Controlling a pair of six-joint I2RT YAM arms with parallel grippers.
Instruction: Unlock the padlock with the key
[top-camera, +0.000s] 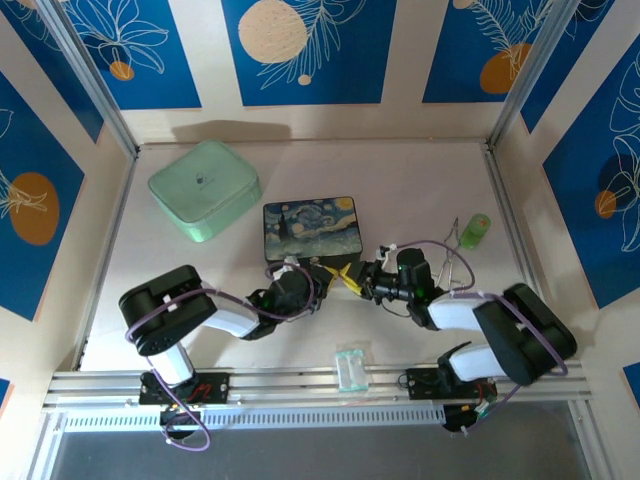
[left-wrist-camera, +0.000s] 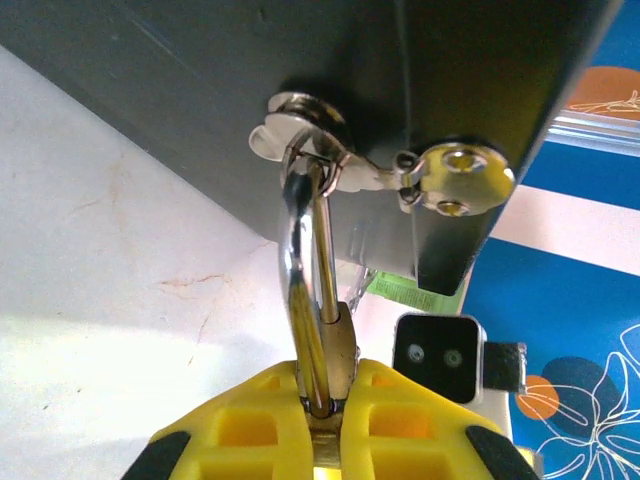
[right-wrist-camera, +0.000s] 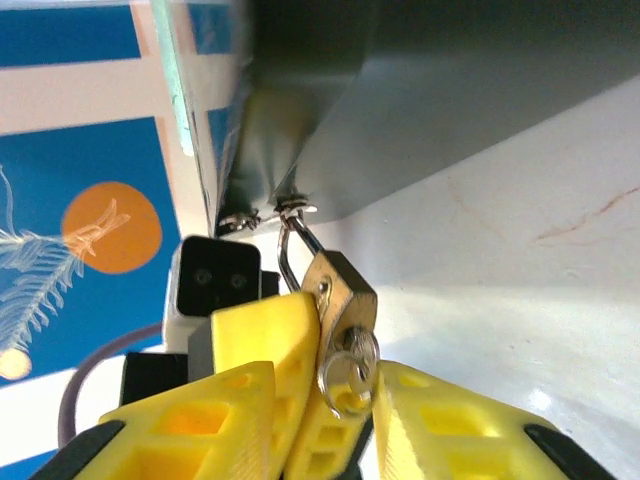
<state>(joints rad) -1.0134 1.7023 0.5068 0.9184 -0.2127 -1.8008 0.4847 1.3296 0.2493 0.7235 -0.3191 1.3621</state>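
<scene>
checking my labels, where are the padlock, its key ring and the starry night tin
padlock (right-wrist-camera: 345, 292): right wrist view, brass body
key ring (right-wrist-camera: 352, 358): right wrist view, overlapping loops
starry night tin (top-camera: 310, 228): top external view, painted lid

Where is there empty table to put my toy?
Widest bare table lies between the starry tin, the green bottle and the back wall. More lies between the mint box and the left arm. Crowded: before the tin, where left gripper and right gripper meet at the padlock.

place: robot lab cell | evidence: aluminium rails (top-camera: 270, 382); blue patterned panels (top-camera: 250, 85)
</scene>
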